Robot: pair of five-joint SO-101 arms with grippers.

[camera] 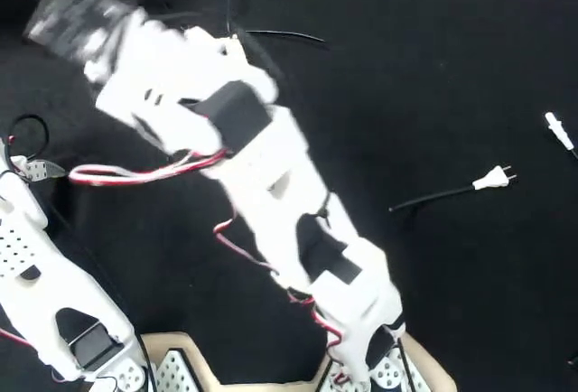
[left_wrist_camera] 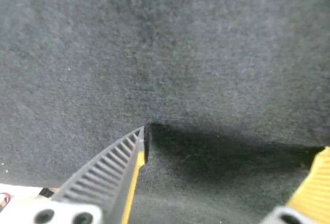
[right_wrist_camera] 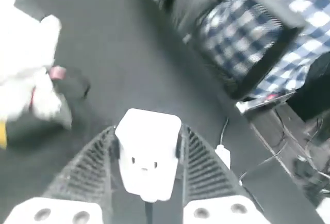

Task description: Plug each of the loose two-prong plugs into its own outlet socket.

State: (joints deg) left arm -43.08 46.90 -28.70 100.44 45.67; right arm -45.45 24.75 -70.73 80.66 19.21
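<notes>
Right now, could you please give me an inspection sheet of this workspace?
Surface: black cloth covering the table.
Job's things: white socket block in the right gripper; two-prong plug loose on the cloth; second white plug at the high view's edge.
Clutter: nothing seen.
Grippers: right gripper shut on the block; left gripper open, close over bare cloth.
Cables: black cord on the plug; red-white arm wires.
Surroundings: checked fabric beyond the table.

Right tool (camera: pixel 68 17) blurred from above
</notes>
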